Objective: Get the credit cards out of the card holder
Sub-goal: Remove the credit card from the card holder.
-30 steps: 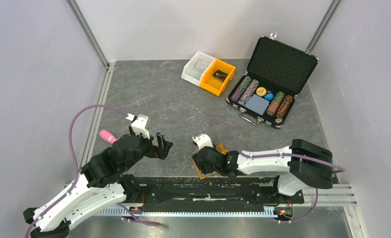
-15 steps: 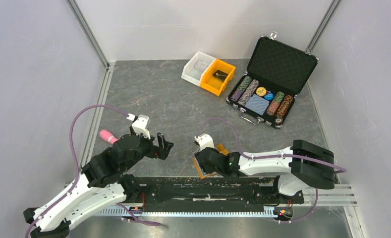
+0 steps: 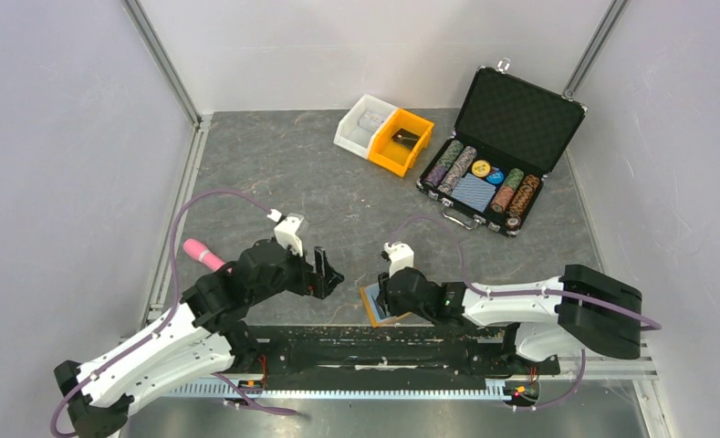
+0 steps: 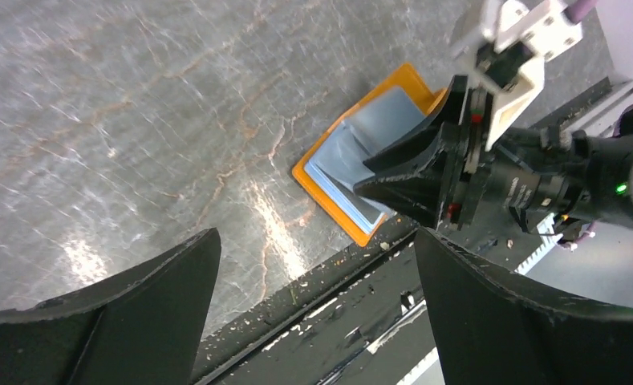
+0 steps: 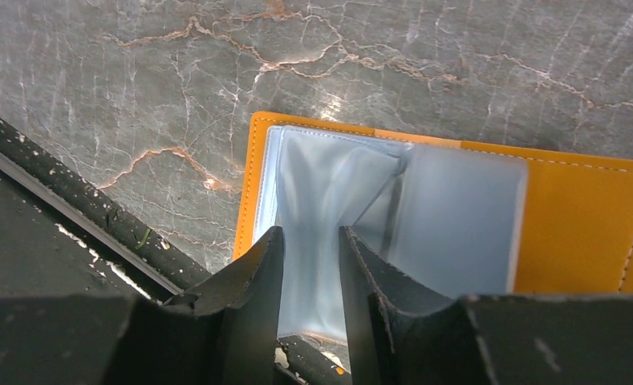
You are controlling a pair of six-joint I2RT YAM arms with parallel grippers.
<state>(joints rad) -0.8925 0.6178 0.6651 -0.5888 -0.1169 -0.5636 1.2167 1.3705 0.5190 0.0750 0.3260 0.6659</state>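
Note:
The card holder point(image 3: 371, 302) lies open on the table near the front edge, orange with light blue inner panels. It also shows in the left wrist view point(image 4: 326, 187) and the right wrist view point(image 5: 586, 216). My right gripper point(image 3: 388, 296) is right over it, and its jaws point(image 5: 309, 233) stand nearly closed around a light blue inner panel point(image 5: 321, 184) that is lifted off the holder. My left gripper point(image 3: 326, 272) is wide open and empty point(image 4: 317, 241), just left of the holder. No loose credit card shows.
A black rail point(image 3: 365, 342) runs along the table's front edge right beside the holder. A pink object point(image 3: 198, 251) lies at the left. A white bin point(image 3: 363, 125), an orange bin point(image 3: 400, 141) and an open black chip case point(image 3: 502, 155) stand at the back right.
My left arm has swung right, toward the card holder. My right gripper has shifted a little right and the holder's blue inside now shows from above.

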